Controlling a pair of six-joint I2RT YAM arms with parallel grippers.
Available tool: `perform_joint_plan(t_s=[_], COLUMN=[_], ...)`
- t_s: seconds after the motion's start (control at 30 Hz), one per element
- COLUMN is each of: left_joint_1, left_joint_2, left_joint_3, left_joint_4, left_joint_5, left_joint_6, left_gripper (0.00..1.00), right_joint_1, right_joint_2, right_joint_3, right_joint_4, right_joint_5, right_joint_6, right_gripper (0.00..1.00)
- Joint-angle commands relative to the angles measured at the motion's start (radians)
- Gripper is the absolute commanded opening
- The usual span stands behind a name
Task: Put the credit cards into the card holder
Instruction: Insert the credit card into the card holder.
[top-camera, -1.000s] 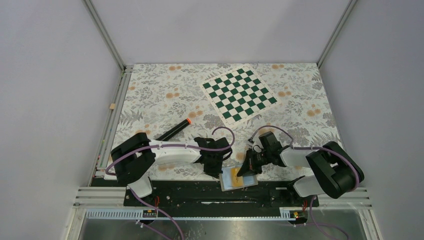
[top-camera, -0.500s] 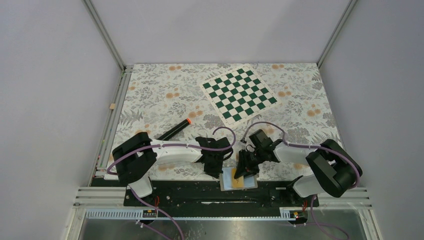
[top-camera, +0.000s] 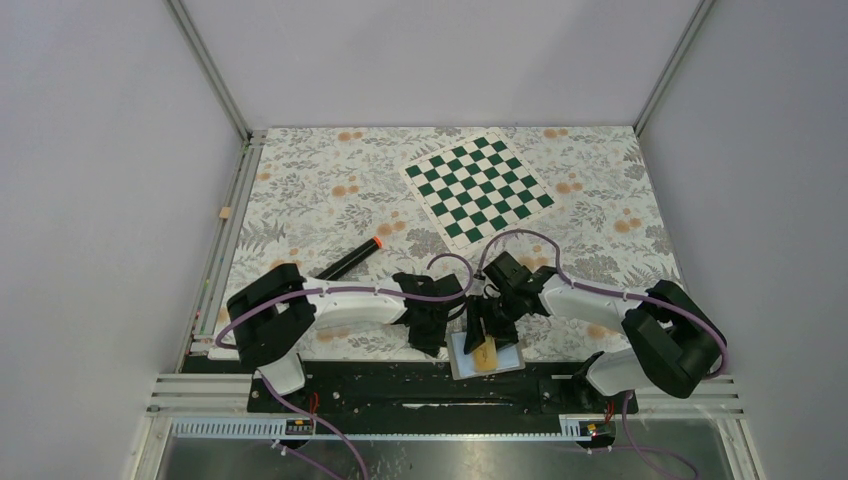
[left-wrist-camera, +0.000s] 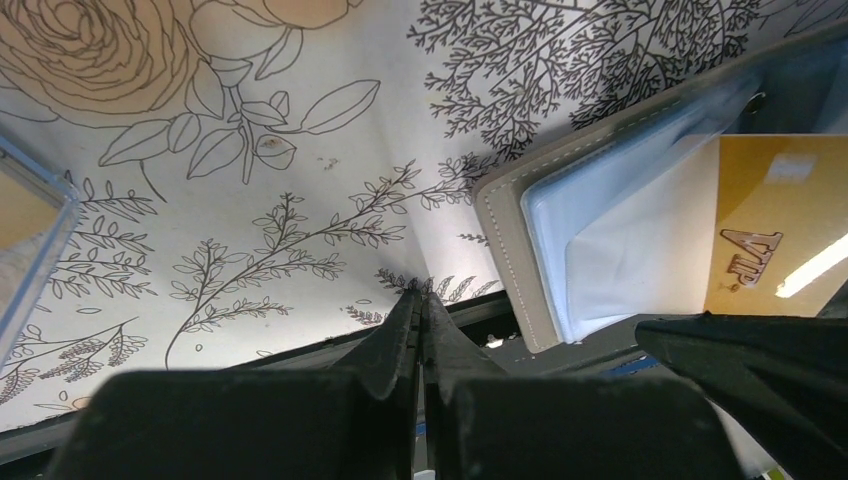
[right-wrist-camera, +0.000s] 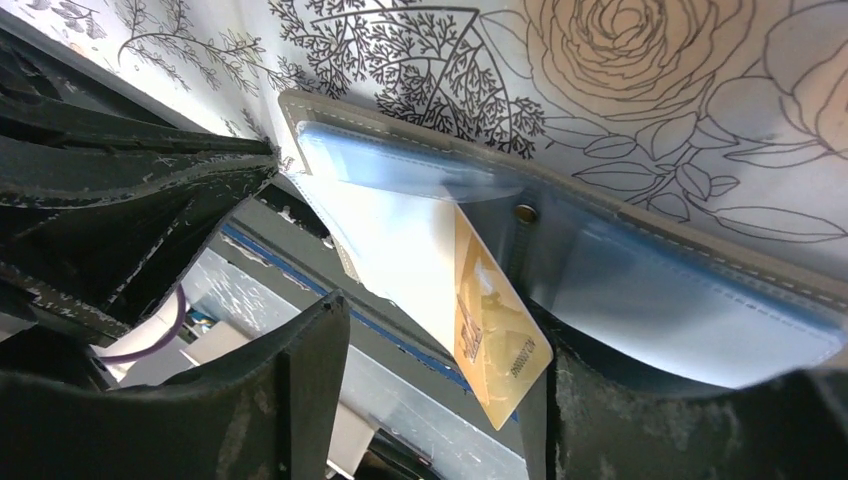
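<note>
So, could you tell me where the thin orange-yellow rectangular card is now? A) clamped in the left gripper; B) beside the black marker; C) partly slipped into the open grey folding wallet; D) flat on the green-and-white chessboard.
C: the right wrist view shows the orange-yellow card with one end under a pale pocket of the grey wallet, the rest sticking out.

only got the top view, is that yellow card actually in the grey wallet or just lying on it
Observer: Right wrist view shows one end of the thin orange-yellow card tucked under a pale blue pocket of the open grey folding wallet; the rest sticks out.
Operator: is the right tool gripping it
Observer: No, the right tool is open, fingers apart either side of the card.
Operator: and the left tool
Observer: The left tool is shut, tips beside the wallet's stitched corner, not on it.
</note>
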Motion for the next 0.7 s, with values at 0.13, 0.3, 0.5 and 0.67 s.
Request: perform_joint_plan(t_s=[0.13, 0.3, 0.5, 0.67], left_joint_1=[-0.009, -0.009, -0.001, 0.009], left_joint_2=[0.031, 0.019, 0.003, 0.009], left_joint_3=[0.062, 0.08, 0.067, 0.06], left_joint_4=[-0.005, -0.001, 0.056, 0.106], left_joint_5=[-0.046, -0.038, 0.007, 0.053], left_joint_6=[0.019, 0.023, 0.024, 0.023], left_gripper=[0.0, 0.0, 0.0, 0.0], right_joint_1=[0.029, 0.031, 0.031, 0.03], right_joint_2=[-0.01, -0.056, -0.11, -0.156], right_joint_3=[0.054, 0.059, 0.052, 0.046], right_joint_4=[-0.144, -0.152, -0.155, -0.163], right_joint_5=[0.162, 0.151, 0.166, 0.178], right_joint_6=[-0.046, -0.042, -0.024, -0.012], right_gripper=[0.71, 0.75, 0.82, 0.85])
